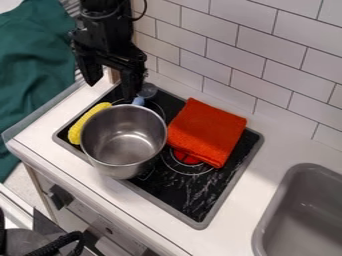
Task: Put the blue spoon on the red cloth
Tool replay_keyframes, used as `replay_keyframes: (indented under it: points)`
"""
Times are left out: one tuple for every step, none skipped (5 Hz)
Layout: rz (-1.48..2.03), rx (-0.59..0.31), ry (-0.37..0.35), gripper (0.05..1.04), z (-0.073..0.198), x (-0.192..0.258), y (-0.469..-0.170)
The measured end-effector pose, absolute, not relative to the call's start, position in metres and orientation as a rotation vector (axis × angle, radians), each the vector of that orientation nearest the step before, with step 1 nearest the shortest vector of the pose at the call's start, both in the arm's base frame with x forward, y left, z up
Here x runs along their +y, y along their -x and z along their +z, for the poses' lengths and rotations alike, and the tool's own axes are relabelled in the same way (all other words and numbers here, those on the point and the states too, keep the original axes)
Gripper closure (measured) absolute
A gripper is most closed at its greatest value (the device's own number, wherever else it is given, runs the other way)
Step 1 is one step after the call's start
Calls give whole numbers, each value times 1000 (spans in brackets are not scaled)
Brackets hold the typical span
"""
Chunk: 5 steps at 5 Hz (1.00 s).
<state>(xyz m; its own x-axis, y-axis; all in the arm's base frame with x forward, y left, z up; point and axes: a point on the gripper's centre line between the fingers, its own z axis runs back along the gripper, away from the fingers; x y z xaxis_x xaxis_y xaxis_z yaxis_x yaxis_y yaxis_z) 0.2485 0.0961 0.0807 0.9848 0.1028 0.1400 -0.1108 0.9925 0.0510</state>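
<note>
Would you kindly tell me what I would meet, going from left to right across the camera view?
Green fabric, yellow object, metal pot, red cloth, gray sink.

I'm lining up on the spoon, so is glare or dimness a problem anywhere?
Camera view: whitish streaks, glare or smears, I can't tell which, on the stove near the cloth; soft highlights inside the pot; the spoon's blue part stands out, but its rounded end looks dim against the black.
</note>
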Motion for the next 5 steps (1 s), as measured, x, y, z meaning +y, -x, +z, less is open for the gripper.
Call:
replay_keyframes:
  points:
    - [119,-115,-44,79,71,94,-246]
    - [159,-223,-42,79,66,93,-258]
    - [148,-266,-28,78,59,93,-281]
    - [106,-270,-24,79,57,99,-316]
    - [58,-247,-17,78,48,104,-348]
